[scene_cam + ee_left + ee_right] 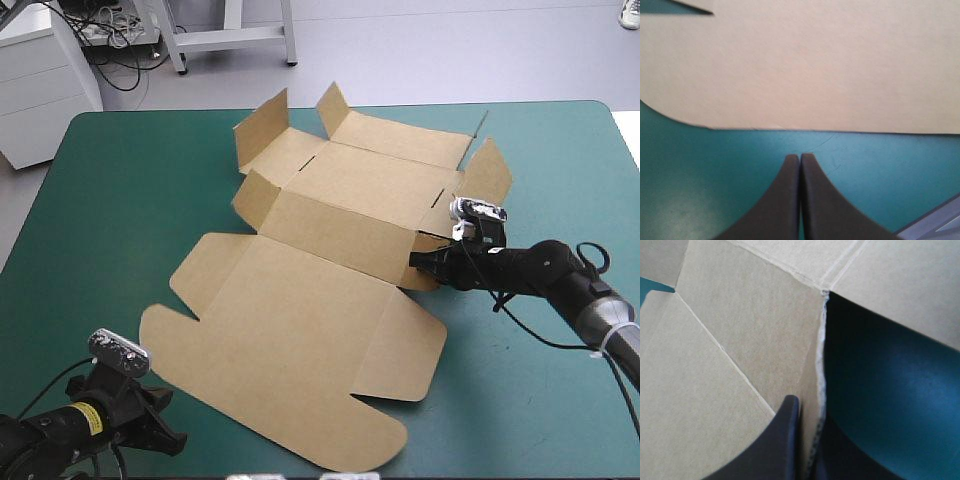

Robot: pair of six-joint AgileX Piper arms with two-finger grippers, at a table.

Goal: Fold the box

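Nearest me, my left hand (800, 160) is closed on nothing, the box (300, 330) just beyond it; my right hand (428, 262), farther right, grips the box's right side.

Box (300, 320) part-raised; right end effector (420, 262) touching its wall.

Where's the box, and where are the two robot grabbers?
box (300, 330), high view, on its big flat lid panel.
left gripper (800, 158), left wrist view, where its shut fingertips meet.
right gripper (418, 261), high view, at its tips pinching the box's edge.
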